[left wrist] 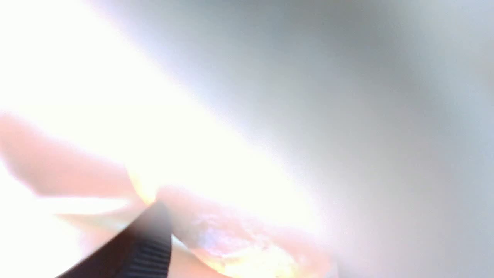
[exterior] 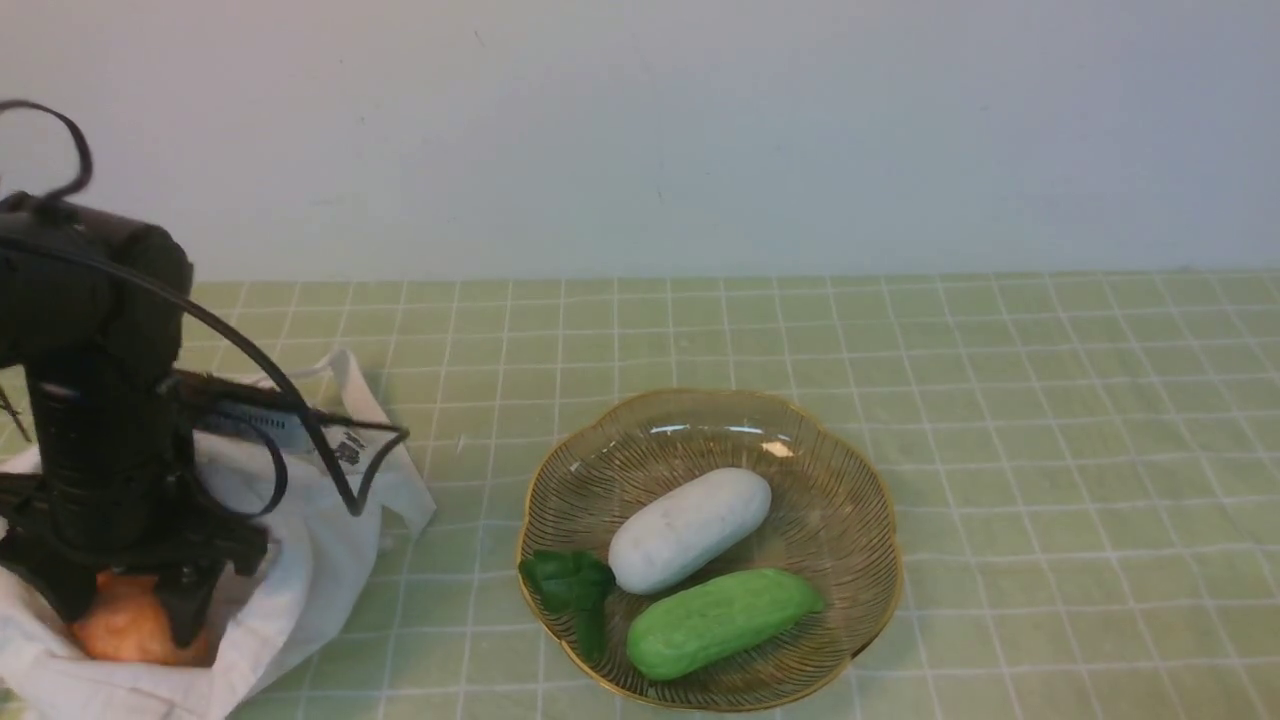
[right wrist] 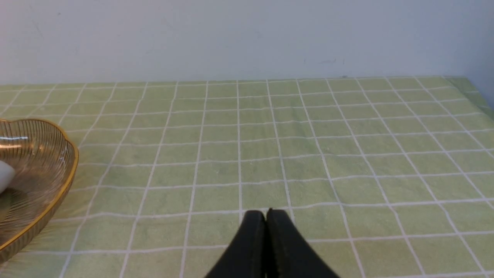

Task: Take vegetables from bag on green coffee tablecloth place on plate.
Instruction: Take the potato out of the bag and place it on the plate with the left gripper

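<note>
The orange-brown vegetable (exterior: 128, 625) lies in the open white bag (exterior: 310, 530) at the front left of the green checked tablecloth (exterior: 1000, 400). My left gripper (exterior: 125, 610) reaches down into the bag, its jaws spread to either side of the vegetable. I cannot tell if they press it. The left wrist view is glared and blurred, showing one dark finger (left wrist: 146, 247) beside the vegetable (left wrist: 239, 243). The amber plate (exterior: 860, 500) with a gold rim stands mid-table and also shows in the right wrist view (right wrist: 58, 185). My right gripper (right wrist: 266, 214) is shut and empty above the cloth.
The plate holds a white oblong vegetable (exterior: 690, 528), a green oblong one (exterior: 720, 620) and a dark green leaf (exterior: 570, 590). A pale wall (exterior: 640, 130) runs behind the table. The left arm's cables (exterior: 300, 430) hang over the bag.
</note>
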